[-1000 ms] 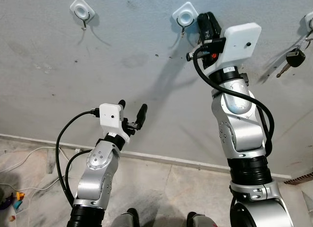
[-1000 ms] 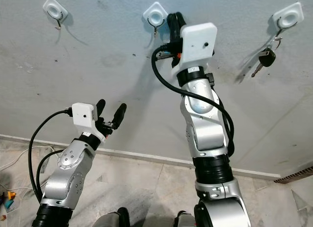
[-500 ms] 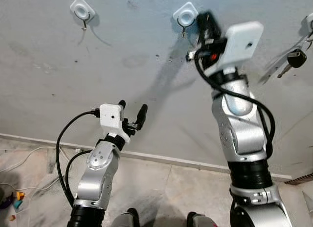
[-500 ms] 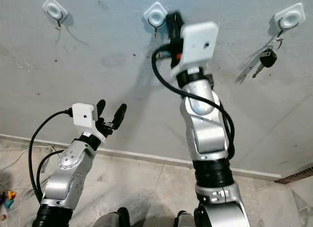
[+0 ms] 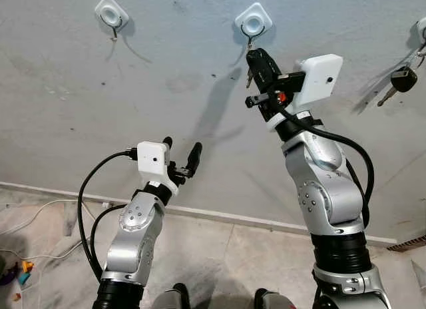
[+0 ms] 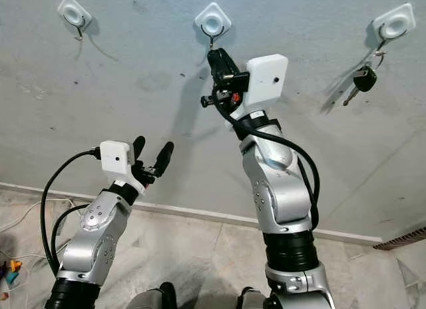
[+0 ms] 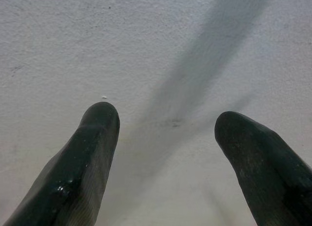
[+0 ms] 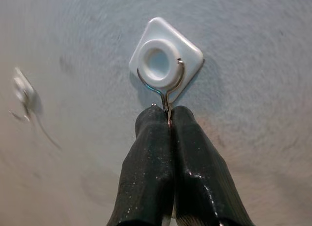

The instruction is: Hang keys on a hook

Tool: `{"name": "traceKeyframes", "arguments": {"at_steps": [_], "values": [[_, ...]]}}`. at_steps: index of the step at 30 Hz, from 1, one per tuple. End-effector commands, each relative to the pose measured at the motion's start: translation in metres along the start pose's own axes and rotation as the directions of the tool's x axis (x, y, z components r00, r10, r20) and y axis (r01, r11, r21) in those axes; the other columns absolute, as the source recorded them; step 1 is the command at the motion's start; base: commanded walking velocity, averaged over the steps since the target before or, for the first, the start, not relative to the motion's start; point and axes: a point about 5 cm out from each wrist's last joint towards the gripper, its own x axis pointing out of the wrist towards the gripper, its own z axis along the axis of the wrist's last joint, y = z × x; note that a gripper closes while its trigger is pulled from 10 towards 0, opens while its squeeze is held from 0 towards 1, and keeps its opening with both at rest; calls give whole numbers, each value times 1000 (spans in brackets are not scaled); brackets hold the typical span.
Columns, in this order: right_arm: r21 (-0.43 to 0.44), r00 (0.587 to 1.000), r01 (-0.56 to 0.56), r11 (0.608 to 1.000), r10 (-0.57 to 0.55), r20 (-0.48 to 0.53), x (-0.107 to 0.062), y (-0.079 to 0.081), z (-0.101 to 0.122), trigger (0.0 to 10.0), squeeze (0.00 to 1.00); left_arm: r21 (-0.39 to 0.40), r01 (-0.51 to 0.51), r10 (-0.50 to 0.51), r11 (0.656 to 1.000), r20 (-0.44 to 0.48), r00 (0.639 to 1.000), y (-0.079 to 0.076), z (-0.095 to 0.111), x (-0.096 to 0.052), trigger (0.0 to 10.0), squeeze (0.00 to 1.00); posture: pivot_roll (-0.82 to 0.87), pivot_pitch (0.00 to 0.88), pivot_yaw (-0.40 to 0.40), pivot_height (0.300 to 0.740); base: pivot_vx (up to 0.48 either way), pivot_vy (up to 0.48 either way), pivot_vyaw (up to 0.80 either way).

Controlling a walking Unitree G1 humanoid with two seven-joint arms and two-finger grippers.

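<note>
My right gripper [image 5: 255, 57] is raised against the grey wall, just below the middle white hook [image 5: 253, 21]. In the right wrist view its fingers [image 8: 151, 153] are pressed shut, and a thin metal bit of the keys [image 8: 168, 118] pokes out between the tips, right under the hook's wire [image 8: 165, 92]. A key hangs out in view beside the fingers, on their left. My left gripper [image 5: 180, 149] is held low at the left, open and empty, facing bare wall [image 7: 161, 50].
A black-headed key [image 5: 401, 78] hangs from the right hook [image 6: 393, 21]. The left hook [image 5: 111, 14] is bare. A white skirting [image 5: 219, 214] meets the tiled floor, with a white cable [image 5: 30, 219] and small toys [image 5: 20, 269] at the left.
My right gripper has dropped from beside the middle hook to just below it and tilted its wrist leftward. The left arm has held still.
</note>
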Motion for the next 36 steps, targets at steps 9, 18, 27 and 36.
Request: {"name": "traceKeyframes", "arguments": {"at_steps": [9,18,27,36], "values": [[442,995,-98,892,103,13,-5,9,-8,10000,0,11,-7,7,1000,-23,1000,4,-3,-2,10000,0,-23,210,98,740,0,0,0],[554,985,-158,818,168,33,-12,13,-11,10000,0,12,-10,10,1000,-21,1000,4,-3,-4,10000,0,-20,206,96,740,0,0,0],[616,977,-212,759,177,118,-3,7,-4,10000,0,9,-3,4,1000,-20,1000,4,-2,-4,10000,0,-10,211,103,740,0,0,0],[691,979,-201,695,129,155,10,2,-11,10000,0,14,1,0,1000,-23,1000,5,-1,-4,10000,0,13,214,112,740,0,0,0]]}}
